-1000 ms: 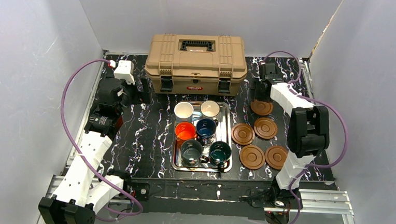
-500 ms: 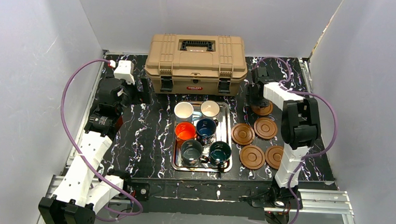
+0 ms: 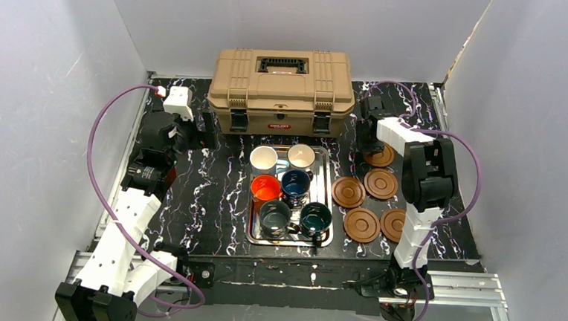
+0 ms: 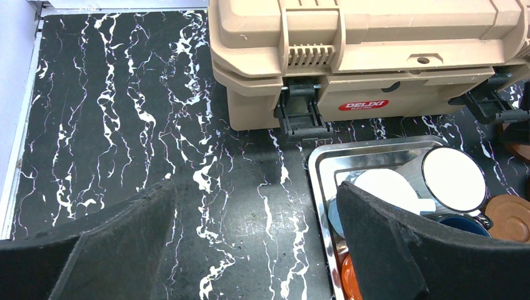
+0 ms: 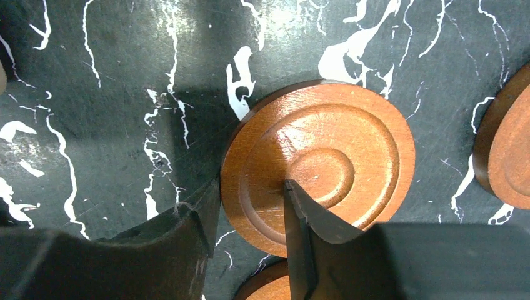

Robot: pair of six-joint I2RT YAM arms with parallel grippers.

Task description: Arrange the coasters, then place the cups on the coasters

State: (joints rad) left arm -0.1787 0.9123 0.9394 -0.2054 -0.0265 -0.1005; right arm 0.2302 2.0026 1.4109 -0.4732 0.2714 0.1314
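Five brown coasters lie right of the steel tray (image 3: 289,243). Over the far coaster (image 3: 382,157) is my right gripper (image 3: 372,140). In the right wrist view that gripper (image 5: 250,187) is shut on the coaster (image 5: 350,137): one finger presses its left rim, the other sits on its top face at the centre ring. The other coasters (image 3: 347,192) (image 3: 380,183) (image 3: 361,225) lie flat nearer me. Several cups stand on the tray: cream-white (image 3: 263,158), orange (image 3: 266,187), navy (image 3: 295,182), teal (image 3: 315,217). My left gripper (image 4: 255,190) hovers open and empty left of the tray (image 4: 322,165).
A tan toolbox (image 3: 281,90) stands shut at the back, just behind the tray. In the left wrist view the toolbox (image 4: 362,56) fills the top. White walls enclose the black marbled table (image 3: 212,193) on three sides.
My right arm swung left and came down over the far coaster, and its jaws narrowed onto the rim. The coaster shifted slightly right. The left arm has not moved.
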